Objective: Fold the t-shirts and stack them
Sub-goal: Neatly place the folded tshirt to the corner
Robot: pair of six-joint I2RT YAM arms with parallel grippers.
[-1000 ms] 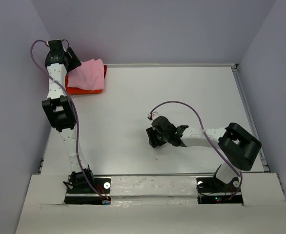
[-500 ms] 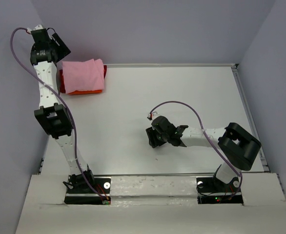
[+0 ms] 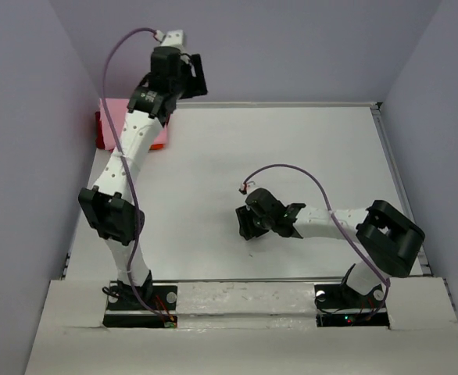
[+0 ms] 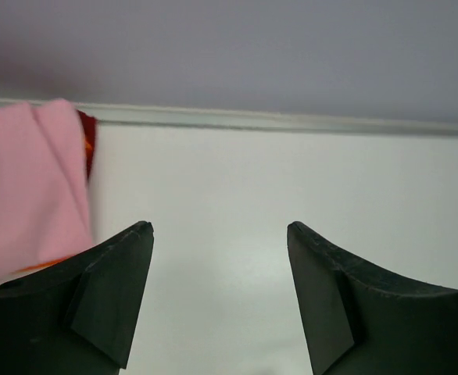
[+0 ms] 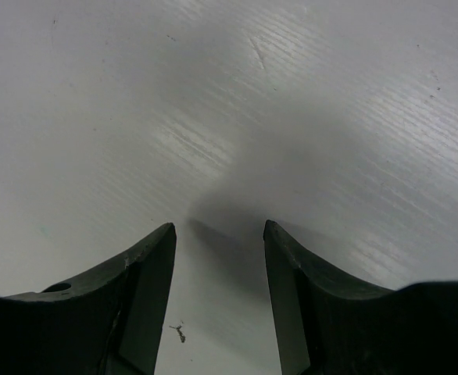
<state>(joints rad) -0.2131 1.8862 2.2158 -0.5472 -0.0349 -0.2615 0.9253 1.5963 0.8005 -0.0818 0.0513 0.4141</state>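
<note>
A folded light pink t-shirt (image 3: 113, 115) lies on top of a folded red-orange t-shirt (image 3: 101, 134) at the table's far left corner, partly hidden by my left arm. In the left wrist view the pink t-shirt (image 4: 26, 187) fills the left side, with a red-orange edge (image 4: 87, 142) showing from under it. My left gripper (image 3: 195, 83) is open and empty, raised to the right of the stack near the back wall; it also shows in the left wrist view (image 4: 220, 230). My right gripper (image 3: 245, 223) is open and empty, low over the bare table middle (image 5: 219, 226).
The white table (image 3: 307, 148) is bounded by lavender walls at the back (image 3: 291, 47) and on both sides. A raised strip (image 4: 291, 121) runs along the table's back edge. A small dark speck (image 5: 179, 333) lies on the table under my right gripper.
My left gripper has swung from the far left corner beside the stack to the right and up, away from the shirts. The pink shirt lies flat on the stack. The right arm has barely moved.
</note>
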